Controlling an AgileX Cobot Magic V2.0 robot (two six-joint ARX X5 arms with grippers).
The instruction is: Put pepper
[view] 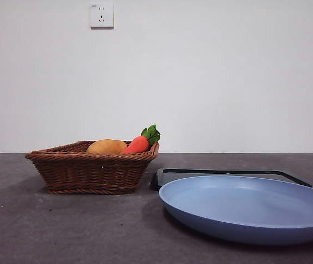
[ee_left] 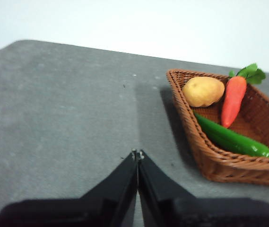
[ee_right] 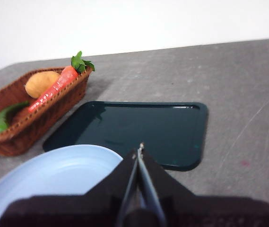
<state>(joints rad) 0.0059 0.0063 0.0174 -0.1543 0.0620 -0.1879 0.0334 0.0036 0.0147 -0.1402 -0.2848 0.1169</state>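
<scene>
In the front view, the basket (view: 93, 173) stood on the grey table (view: 35, 231), with the potato (view: 107, 147) and the carrot (view: 139, 143) showing above its rim. The blue plate (view: 250, 212) lay beside it, partly over a dark tray (view: 228, 172). The pepper was hidden behind the basket wall here, and no arm was in view.

In the left wrist view, the pepper (ee_left: 231, 139) lay inside the basket, along the near wall, just beside the tip of the carrot. The left gripper (ee_left: 137, 155) hung over the bare table, apart from the basket, its jaws pressed together and holding nothing.

In the right wrist view, the right gripper (ee_right: 139, 150) was above the edge of the plate, jaws also closed and empty. Only one end of the pepper (ee_right: 4, 119) showed.

The pepper looked light, smooth and glossy, so probably slippery. I judge the middle of its body, across the narrow width, the best place to grip.
</scene>
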